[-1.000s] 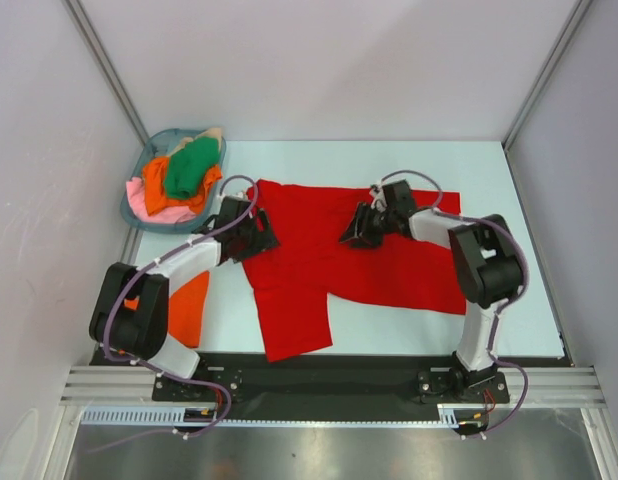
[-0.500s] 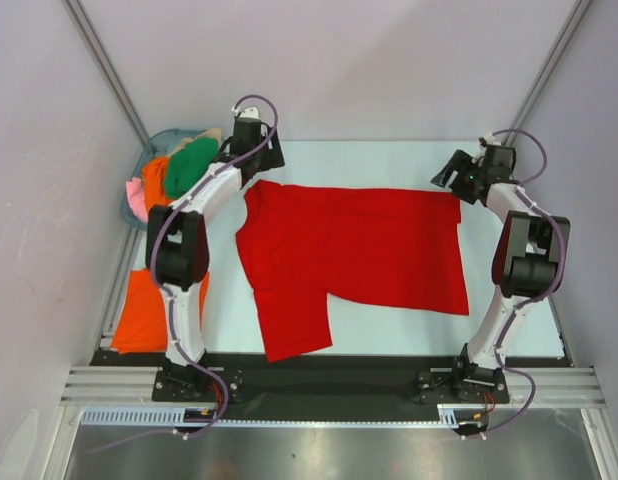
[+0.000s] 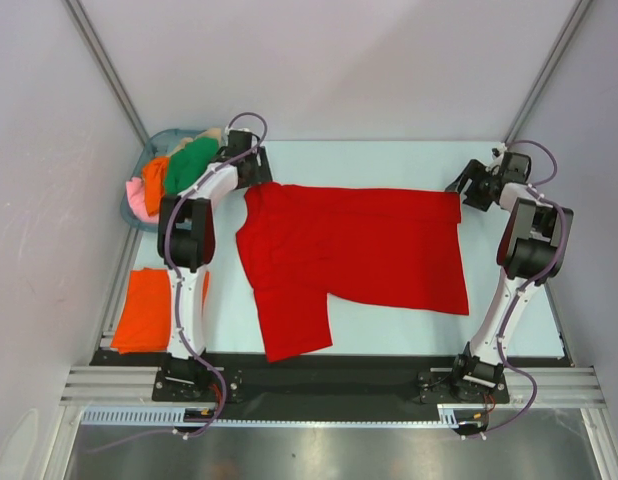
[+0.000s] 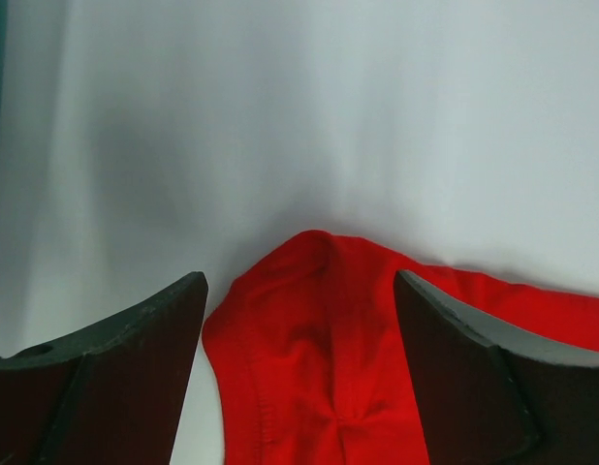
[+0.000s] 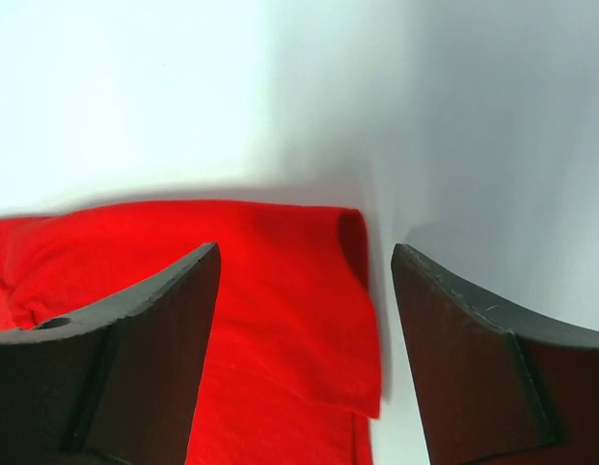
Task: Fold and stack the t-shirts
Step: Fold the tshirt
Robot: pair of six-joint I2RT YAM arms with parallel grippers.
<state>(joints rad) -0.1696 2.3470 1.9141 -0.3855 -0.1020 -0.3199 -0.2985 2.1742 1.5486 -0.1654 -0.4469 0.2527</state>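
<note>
You have both wide open and empty: left gripper [image 3: 257,172] at the top-left corner, right gripper [image 3: 470,186] at the top-right corner of the bright red cloth t-shirt [image 3: 349,250], spread flat mid-frame on the pale surface [image 3: 389,160].

No writing, label, brand, number or sign can be read in any view. The red t-shirt [image 3: 354,245] spread on the counter [image 3: 389,160] is plain cloth, and the basket [image 3: 167,134] at the counter's far left corner bears no legible marking.
</note>
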